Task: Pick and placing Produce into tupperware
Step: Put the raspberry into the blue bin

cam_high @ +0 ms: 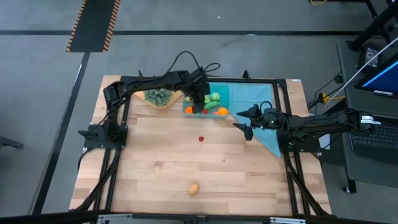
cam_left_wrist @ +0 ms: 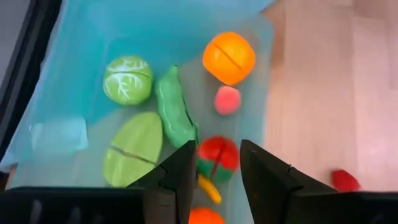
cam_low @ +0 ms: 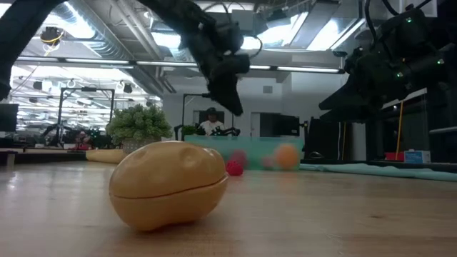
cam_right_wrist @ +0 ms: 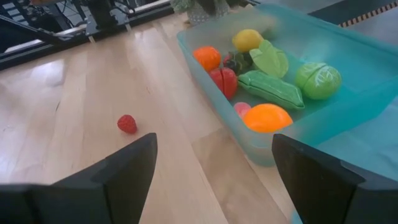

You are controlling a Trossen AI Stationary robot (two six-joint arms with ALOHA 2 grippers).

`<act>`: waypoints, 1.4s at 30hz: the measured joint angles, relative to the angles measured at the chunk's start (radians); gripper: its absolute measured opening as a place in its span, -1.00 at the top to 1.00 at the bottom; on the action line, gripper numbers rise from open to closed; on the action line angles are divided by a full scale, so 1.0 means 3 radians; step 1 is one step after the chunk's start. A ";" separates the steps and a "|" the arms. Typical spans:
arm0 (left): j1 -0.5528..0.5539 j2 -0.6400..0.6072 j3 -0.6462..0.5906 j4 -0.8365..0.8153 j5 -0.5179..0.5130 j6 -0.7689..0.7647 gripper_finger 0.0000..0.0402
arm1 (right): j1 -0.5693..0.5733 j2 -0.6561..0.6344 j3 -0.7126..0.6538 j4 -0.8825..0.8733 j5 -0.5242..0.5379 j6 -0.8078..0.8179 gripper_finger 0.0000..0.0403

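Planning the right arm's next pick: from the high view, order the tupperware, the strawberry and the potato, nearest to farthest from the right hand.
1. Tupperware, just beyond the open right hand, toward the left arm.
2. Strawberry, mid-table.
3. Potato, near the front edge.

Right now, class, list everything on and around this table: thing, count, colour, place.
tupperware: one, clear teal, far side of table on teal cloth.
produce in tupperware: several; orange, cabbage, pea pod, tomato.
strawberry: one, red, mid-table.
potato: one, tan, near edge.
plant: one, green, in wooden dish, far left.
left gripper: over tupperware, closing, empty.
right gripper: beside tupperware, open.
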 joint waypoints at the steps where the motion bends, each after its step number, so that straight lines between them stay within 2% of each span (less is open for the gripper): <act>1: -0.0013 -0.0063 -0.0035 -0.0016 0.0000 -0.0001 0.43 | 0.0000 0.0000 0.0000 -0.0014 0.0000 0.0000 -0.59; 7: -0.0101 -0.0583 -0.0440 0.0404 -0.0001 -0.0027 0.47 | 0.0000 0.0024 0.0000 -0.0001 0.0000 0.0015 -0.59; 15: -0.0287 -0.1596 -0.1769 0.1472 -0.0001 -0.0217 0.52 | 0.0048 0.0115 0.0001 0.0027 0.0003 0.0060 -0.59; 22: -0.0499 -0.2470 -0.2735 0.2211 -0.0001 -0.0355 0.57 | 0.0170 0.0295 0.0001 0.0357 0.0003 0.0005 -0.59; 25: -0.0574 -0.2882 -0.3098 0.2313 -0.0003 -0.0414 0.59 | 0.0233 0.0345 0.0001 0.0499 0.0026 -0.0065 -0.59; 29: -0.0646 -0.3434 -0.3481 0.2451 -0.0001 -0.0450 0.62 | 0.0299 0.0387 0.0012 0.0496 0.0225 -0.0071 -0.59; 35: -0.0647 -0.4153 -0.3862 0.2451 -0.0008 -0.0457 0.67 | 0.0307 0.0408 0.0121 0.0503 0.0235 -0.0085 -0.59; 42: -0.0886 -0.4717 -0.4329 0.2432 -0.0007 -0.0480 0.71 | 0.0440 0.0408 0.0273 0.0496 0.0237 -0.0296 -0.59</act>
